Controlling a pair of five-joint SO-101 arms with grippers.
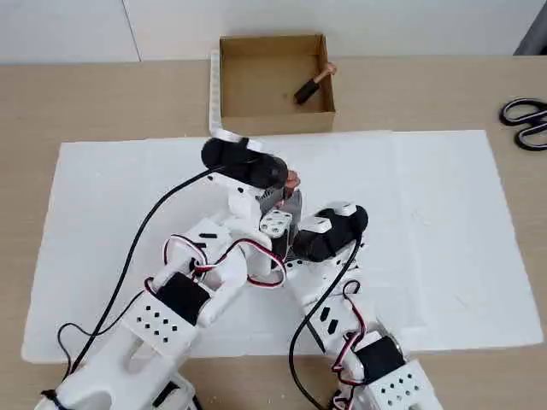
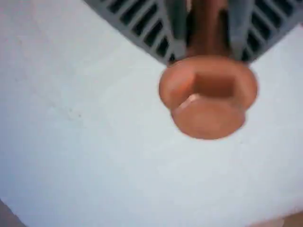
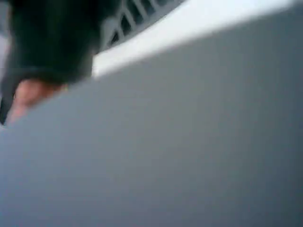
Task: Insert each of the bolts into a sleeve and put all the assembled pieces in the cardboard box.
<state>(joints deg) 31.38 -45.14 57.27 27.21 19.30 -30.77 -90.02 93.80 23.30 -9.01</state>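
One assembled piece (image 1: pixel 312 83) in box (image 1: pixel 256 85), one bolt (image 2: pixel 207 97) apparently in left tool (image 2: pixel 208 23)

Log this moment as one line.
left gripper: shut on bolt | bolt: over white sheet | cardboard box: one assembled piece inside

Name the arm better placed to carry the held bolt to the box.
Left, likely: its tool is shut on the orange round-headed bolt and, seen from above, sits nearer the brown cardboard box than the right arm.

From here I see the wooden surface (image 1: pixel 85 94) carrying a white sheet (image 1: pixel 444 239), the cardboard box (image 1: pixel 273 125) and scissors (image 1: pixel 532 125).
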